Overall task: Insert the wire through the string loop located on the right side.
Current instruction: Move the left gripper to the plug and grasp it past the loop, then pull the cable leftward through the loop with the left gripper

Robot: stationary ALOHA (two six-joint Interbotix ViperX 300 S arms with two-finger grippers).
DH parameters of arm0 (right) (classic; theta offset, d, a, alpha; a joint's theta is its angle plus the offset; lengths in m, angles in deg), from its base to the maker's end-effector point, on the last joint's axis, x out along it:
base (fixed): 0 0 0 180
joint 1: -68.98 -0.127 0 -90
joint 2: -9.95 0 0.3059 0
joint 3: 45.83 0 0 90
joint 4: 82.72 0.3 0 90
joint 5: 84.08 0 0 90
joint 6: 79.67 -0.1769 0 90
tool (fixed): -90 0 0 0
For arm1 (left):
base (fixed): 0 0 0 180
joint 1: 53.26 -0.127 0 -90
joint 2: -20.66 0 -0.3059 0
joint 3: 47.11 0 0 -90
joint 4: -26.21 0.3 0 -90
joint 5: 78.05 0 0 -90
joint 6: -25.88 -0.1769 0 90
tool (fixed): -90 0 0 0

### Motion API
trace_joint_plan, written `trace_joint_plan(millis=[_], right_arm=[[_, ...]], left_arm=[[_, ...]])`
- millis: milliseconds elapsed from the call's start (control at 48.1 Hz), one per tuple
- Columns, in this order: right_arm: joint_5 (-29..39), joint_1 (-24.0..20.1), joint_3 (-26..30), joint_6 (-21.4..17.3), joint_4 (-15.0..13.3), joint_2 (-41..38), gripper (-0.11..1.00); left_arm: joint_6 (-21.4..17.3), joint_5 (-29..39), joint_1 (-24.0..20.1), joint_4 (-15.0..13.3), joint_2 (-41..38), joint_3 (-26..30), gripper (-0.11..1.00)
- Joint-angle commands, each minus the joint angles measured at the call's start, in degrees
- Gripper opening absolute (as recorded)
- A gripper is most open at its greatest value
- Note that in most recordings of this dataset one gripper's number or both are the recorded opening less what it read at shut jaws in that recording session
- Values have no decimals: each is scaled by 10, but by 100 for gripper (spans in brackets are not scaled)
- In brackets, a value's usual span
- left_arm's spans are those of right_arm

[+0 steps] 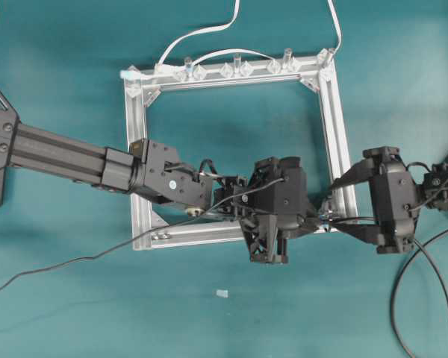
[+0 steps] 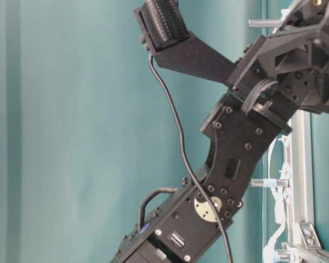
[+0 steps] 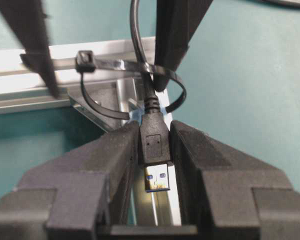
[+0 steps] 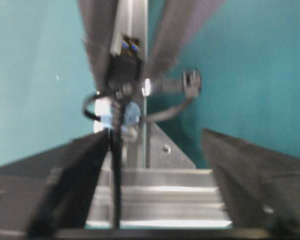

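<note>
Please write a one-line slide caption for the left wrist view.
Left end effector grips the wire's plug, its cable running through the string loop on the aluminium frame.

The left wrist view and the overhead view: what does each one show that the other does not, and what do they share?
Only the left wrist view shows the left gripper shut on the wire's plug, its metal tip bare, and the wire passing through a dark string loop.

Only the overhead view shows the whole square metal frame, the white cables and the right gripper, open at the frame's right rail.

Both show wire, frame and teal table.
</note>
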Motion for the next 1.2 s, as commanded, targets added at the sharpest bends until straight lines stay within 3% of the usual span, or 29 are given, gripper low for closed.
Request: trace_joint_plan(millis=[0, 519, 1184], right_arm=[[-5, 1, 4, -1, -2, 4, 97], [-9, 1, 4, 0, -2, 4, 97], [-5, 1, 2, 0, -1, 4, 97]], left_arm=[[2, -2, -1, 0, 15, 13, 23], [-1, 27, -2, 3, 31, 5, 23], [2, 91, -1, 3, 144, -102, 23]])
